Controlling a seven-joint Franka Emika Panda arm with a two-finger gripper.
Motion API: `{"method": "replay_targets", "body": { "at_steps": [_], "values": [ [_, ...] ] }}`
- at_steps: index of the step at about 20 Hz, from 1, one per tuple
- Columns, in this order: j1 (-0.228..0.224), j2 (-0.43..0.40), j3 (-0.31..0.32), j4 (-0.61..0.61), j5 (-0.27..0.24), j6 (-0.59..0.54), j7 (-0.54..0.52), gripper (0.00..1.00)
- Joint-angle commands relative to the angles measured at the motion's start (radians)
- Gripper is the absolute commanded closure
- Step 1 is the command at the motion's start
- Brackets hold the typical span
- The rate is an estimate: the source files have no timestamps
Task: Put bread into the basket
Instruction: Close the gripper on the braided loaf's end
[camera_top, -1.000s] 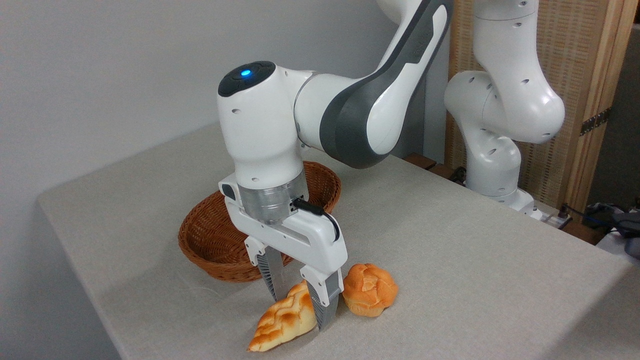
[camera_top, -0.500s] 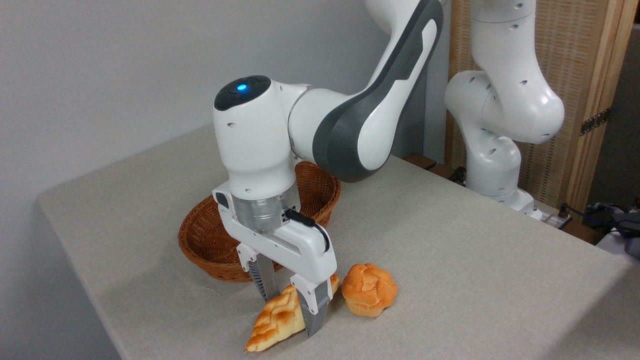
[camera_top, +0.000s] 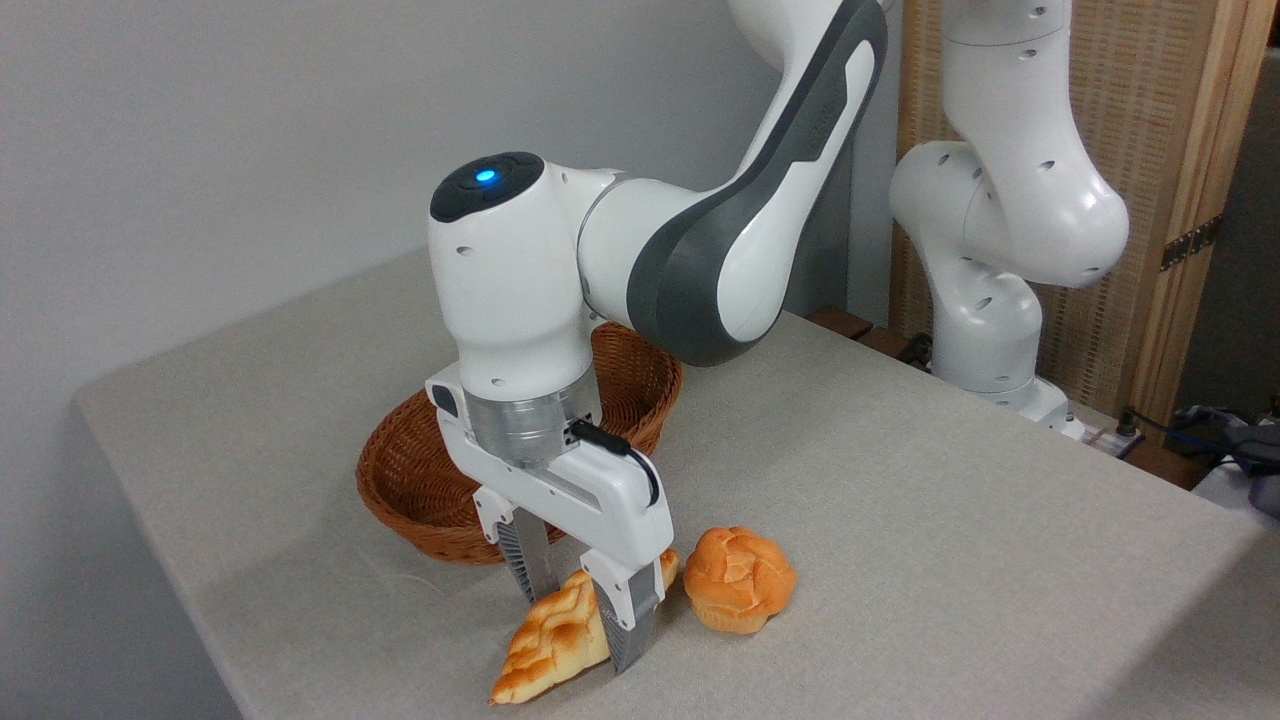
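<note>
Gripper open around the bread, lift not yet made.

Going left to right: I see the basket well behind on the table, nothing visible in the part I can see. In front of it, the bread lies on the cloth, pointed tip toward the camera, and my gripper straddles its thicker rear half, fingers open on both sides, so I read it as not yet grasping the loaf. Just right of that sits a round orange bun, close beside the near finger. For the lift I'd go straight up first, keeping clear of the bun, and watch the long front end for sagging, then carry back over the basket rim before I let go.
</note>
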Motion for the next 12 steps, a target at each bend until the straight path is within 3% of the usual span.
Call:
{"method": "replay_targets", "body": {
  "at_steps": [1,9,12],
  "values": [
    [-0.006,0.003,0.008,-0.012,-0.020,0.041,0.034,0.45],
    [0.002,-0.007,0.011,-0.003,-0.025,0.038,0.033,0.51],
    [0.000,-0.018,0.045,0.005,-0.029,0.035,0.030,0.51]
  ]
}}
